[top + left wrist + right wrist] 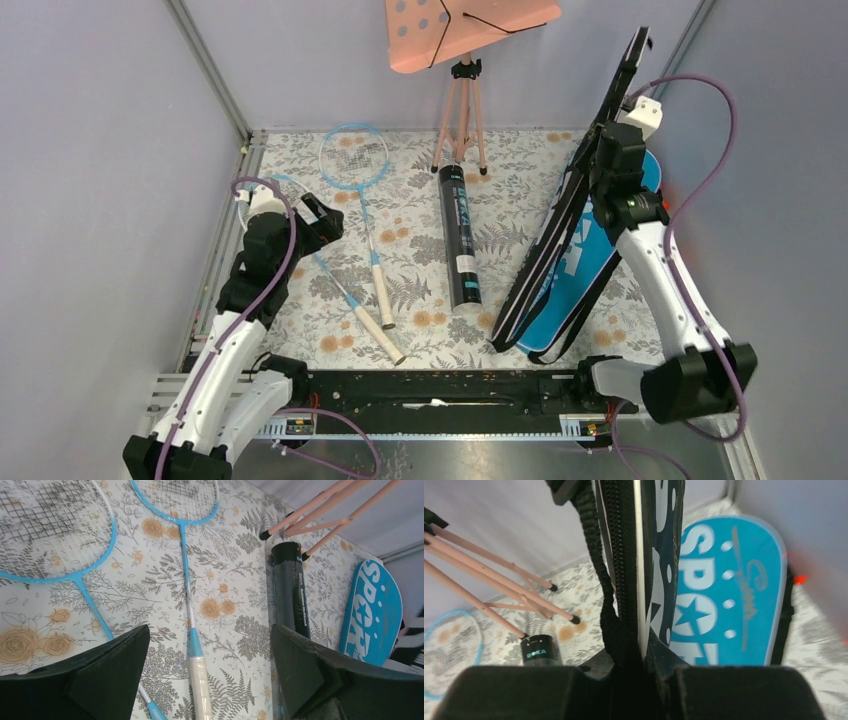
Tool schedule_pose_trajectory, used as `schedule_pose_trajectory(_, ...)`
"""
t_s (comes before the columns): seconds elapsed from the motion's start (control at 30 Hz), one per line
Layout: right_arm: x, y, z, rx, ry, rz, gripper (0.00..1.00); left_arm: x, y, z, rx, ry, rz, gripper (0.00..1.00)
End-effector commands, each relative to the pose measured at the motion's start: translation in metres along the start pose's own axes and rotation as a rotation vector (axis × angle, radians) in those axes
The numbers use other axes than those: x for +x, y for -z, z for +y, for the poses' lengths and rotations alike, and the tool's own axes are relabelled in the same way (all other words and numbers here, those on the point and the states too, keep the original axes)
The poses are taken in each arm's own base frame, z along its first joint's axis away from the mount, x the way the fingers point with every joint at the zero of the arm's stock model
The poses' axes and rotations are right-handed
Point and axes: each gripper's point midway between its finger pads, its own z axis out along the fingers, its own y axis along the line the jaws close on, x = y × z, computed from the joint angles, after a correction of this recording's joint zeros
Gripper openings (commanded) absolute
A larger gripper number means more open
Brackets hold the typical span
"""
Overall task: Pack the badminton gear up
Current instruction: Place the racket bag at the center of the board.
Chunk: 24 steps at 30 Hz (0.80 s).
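Two rackets with light-blue hoops lie on the floral mat: one (368, 225) (189, 605) straight, the other (345, 290) (60, 540) slanting, its head under my left arm. My left gripper (320, 222) (210, 630) hovers open above their shafts, holding nothing. A black tube (460, 235) (290, 590) (540, 650) lies in the middle. My right gripper (605, 150) (644, 667) is shut on the zipped edge of a black SPORT bag (560, 235) (624, 555), which stands tilted on its end. A blue SPORT bag (590, 275) (372, 615) (729, 595) lies behind it.
A pink perforated board (465, 25) on tripod legs (462, 120) (489, 580) stands at the back, just beyond the tube's far end. Grey walls close in the mat on the left, back and right. A black rail (440, 390) runs along the near edge.
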Motion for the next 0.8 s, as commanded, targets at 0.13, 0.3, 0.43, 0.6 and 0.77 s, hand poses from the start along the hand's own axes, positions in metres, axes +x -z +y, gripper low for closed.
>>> schedule_pose_trajectory(0.13, -0.005, -0.083, 0.060, -0.446, -0.522, -0.022, 0.00, 0.018, -0.023, -0.006, 0.064, 0.002, 0.033, 0.99)
schedule_pose_trajectory(0.3, 0.038, -0.150, 0.042, -0.370, -0.622, 0.006, 0.00, 0.034, -0.040, -0.004, 0.054, 0.003, 0.089, 0.99)
schedule_pose_trajectory(0.43, 0.096, -0.200, 0.022, -0.267, -0.636, 0.106, 0.00, 0.042, -0.050, 0.000, 0.040, -0.001, 0.116, 0.99)
schedule_pose_trajectory(0.6, 0.131, -0.225, 0.014, -0.260, -0.616, 0.198, 0.42, 0.050, -0.058, 0.000, 0.044, -0.005, 0.147, 0.99)
schedule_pose_trajectory(0.77, 0.115, -0.211, -0.015, -0.113, -0.443, 0.191, 0.87, 0.059, -0.062, 0.000, 0.057, -0.005, 0.172, 0.99)
